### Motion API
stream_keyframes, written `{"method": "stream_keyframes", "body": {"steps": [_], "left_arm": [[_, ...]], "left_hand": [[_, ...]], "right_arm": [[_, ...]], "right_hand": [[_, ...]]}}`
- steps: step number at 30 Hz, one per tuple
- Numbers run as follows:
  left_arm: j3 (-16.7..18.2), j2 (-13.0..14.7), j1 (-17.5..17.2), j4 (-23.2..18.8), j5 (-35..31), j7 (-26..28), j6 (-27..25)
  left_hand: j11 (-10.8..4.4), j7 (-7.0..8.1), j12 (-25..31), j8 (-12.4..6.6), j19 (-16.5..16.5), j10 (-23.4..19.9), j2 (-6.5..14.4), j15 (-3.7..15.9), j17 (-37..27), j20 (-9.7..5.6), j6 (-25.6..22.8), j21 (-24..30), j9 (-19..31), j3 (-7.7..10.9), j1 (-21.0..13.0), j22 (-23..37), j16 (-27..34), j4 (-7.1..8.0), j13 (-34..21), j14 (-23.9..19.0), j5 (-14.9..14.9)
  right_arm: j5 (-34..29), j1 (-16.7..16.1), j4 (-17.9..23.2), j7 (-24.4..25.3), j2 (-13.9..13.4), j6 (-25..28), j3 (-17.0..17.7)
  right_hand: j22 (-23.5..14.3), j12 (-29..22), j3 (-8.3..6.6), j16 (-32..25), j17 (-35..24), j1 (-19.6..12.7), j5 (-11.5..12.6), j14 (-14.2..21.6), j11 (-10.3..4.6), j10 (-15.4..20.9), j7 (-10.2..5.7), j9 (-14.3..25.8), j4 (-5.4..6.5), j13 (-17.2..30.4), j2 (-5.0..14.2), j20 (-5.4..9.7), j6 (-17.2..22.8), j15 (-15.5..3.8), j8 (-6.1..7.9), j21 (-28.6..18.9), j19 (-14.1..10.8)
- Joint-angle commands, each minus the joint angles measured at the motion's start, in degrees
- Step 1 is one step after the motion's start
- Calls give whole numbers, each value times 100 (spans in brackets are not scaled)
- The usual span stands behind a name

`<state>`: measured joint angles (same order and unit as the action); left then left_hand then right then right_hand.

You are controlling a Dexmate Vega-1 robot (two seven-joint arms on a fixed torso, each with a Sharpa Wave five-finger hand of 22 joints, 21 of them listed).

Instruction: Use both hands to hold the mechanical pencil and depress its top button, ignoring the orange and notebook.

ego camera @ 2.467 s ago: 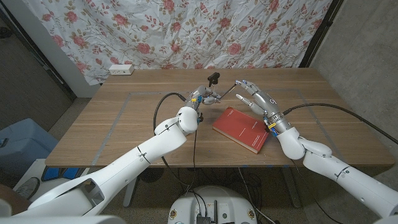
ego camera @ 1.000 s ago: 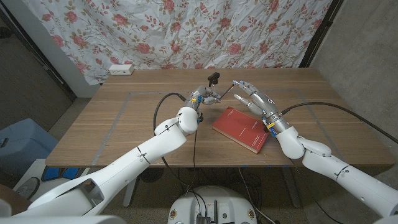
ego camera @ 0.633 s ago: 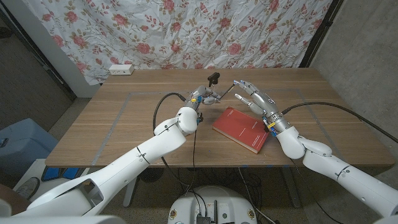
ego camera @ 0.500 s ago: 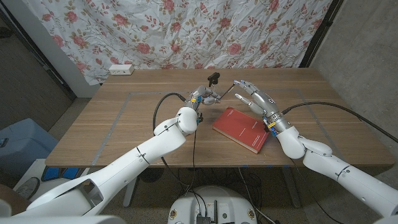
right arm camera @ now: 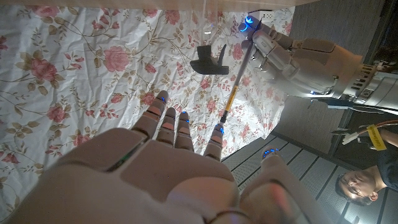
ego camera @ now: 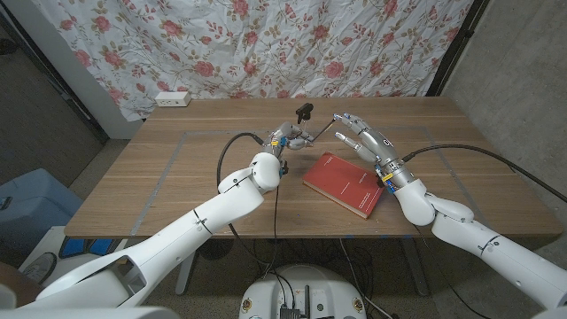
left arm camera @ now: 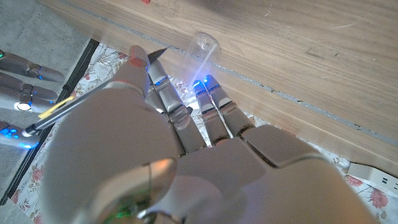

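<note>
Left hand of mine holds the mechanical pencil up; right hand touches its top, fingers apart. Below lies a red notebook on the table.

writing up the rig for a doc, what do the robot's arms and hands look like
Both arms are glossy white, rounded shells with ball-like joints. The left hand and right hand are silver-grey metal with jointed fingers; blue lights glow at the fingertips in the wrist views. A black cable loops along the left forearm and another runs from the right wrist, where a yellow and blue band sits.
</note>
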<state>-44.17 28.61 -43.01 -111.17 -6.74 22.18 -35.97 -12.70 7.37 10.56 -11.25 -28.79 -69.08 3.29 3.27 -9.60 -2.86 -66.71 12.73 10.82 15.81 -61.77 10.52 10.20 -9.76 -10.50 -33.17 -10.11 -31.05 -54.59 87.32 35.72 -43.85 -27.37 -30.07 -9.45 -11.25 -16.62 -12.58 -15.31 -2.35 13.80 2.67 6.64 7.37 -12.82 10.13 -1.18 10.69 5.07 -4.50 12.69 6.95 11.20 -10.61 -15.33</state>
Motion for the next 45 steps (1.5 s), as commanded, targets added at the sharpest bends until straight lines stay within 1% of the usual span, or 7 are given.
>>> {"method": "stream_keyframes", "body": {"steps": [1,19,28,45], "left_arm": [[11,22,-9,10,-8,7,7],[-4,-22,25,52,-31,18,-1],[-13,-11,28,74,-52,21,59],[8,-2,12,32,-52,4,11]], "left_hand": [[-9,-5,31,-42,20,-50,57,908,3,-608,-17,25,8,-12,-15,23,-8,30,-16,-30,-41],[-10,-13,32,-43,20,-49,64,911,3,-604,-17,27,8,-14,-22,24,-10,28,-17,-28,-41],[-9,-9,32,-44,19,-47,66,915,3,-602,-19,28,8,-15,-26,24,-10,26,-17,-29,-42],[-8,-13,35,-44,16,-52,66,910,3,-604,-18,31,8,-21,-30,24,-9,26,-18,-30,-41]], "right_arm": [[-3,56,-37,-10,15,-1,-13],[-122,39,32,10,22,163,-71],[-269,-22,166,121,22,443,-84],[-334,-23,310,16,-67,651,-169]], "right_hand": [[-11,-5,-34,-27,-17,-10,21,9,-30,16,22,11,7,9,43,10,52,-8,-10,-15,1],[-12,-5,-45,-25,-20,-10,25,7,-30,26,22,12,13,9,43,11,63,-11,-15,-15,-4],[-12,-13,-52,-27,-23,-6,27,10,-14,51,22,12,21,9,53,16,71,-12,-15,-14,-2],[-12,-12,-48,-28,-33,19,28,4,-18,61,26,12,43,9,46,9,126,2,-4,-16,-12]]}}
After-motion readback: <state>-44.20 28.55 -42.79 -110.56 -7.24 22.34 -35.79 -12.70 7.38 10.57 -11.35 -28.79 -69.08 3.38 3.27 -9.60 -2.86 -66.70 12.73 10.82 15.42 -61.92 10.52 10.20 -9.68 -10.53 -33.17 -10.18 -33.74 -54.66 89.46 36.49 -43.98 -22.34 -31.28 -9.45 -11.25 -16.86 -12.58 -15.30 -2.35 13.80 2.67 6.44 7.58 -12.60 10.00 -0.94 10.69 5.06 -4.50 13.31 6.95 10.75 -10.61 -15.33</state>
